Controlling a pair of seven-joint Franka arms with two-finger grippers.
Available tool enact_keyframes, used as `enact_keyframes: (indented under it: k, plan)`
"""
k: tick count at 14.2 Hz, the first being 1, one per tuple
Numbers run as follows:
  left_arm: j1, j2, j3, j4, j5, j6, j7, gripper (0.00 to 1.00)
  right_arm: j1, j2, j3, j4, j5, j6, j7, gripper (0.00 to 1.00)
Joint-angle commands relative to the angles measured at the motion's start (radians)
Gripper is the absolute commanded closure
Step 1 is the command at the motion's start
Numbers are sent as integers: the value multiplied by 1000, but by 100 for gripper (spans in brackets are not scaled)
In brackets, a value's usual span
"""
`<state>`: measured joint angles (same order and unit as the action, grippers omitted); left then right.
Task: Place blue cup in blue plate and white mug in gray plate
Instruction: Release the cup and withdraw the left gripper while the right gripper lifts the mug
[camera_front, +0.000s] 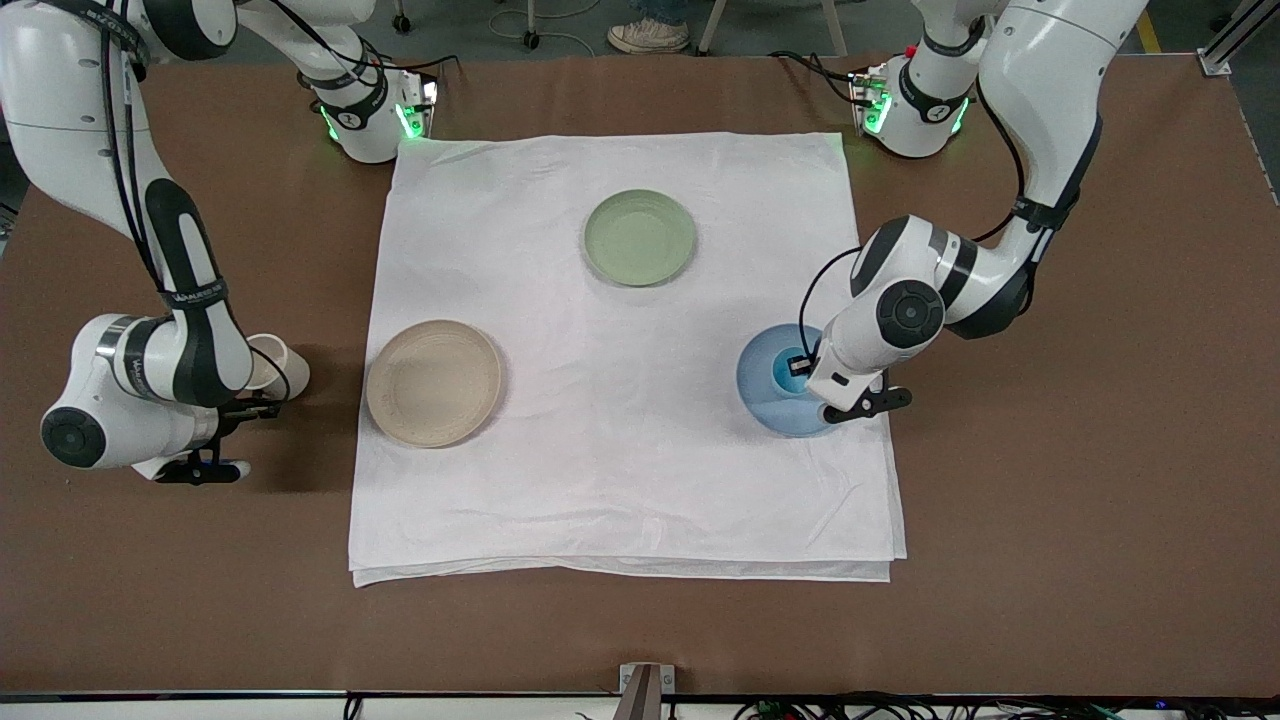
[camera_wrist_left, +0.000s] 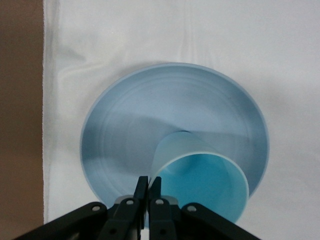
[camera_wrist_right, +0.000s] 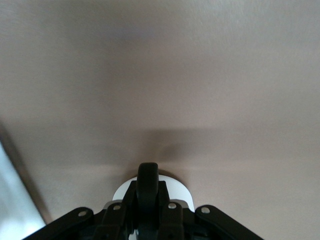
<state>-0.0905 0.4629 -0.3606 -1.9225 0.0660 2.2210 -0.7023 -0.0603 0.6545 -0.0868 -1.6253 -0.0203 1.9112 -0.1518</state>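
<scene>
My left gripper (camera_front: 797, 366) is over the blue plate (camera_front: 762, 395) and is shut on the rim of the blue cup (camera_wrist_left: 205, 185). The cup stands upright within the blue plate (camera_wrist_left: 165, 110); I cannot tell whether its base touches the plate. My right gripper (camera_wrist_right: 148, 186) is shut on the dark handle (camera_wrist_right: 148, 172) of the white mug (camera_front: 278, 362). The mug is over the bare brown table, beside the cloth at the right arm's end. The gray plate (camera_front: 433, 383) lies empty on the cloth next to the mug.
A white cloth (camera_front: 620, 470) covers the middle of the brown table (camera_front: 1050, 500). An empty pale green plate (camera_front: 640, 237) lies on it, farther from the front camera than the other two plates.
</scene>
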Motion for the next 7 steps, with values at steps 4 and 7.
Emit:
enact_keyframes:
  k: [4,7]
  plan:
    - [44,-134,-9,87,21,-157,29,0,16,-72,73,158,2,-240,-20,100]
    - [119,-205,-11,209,9,-381,154,1,120,-72,79,220,0,-296,53,100]
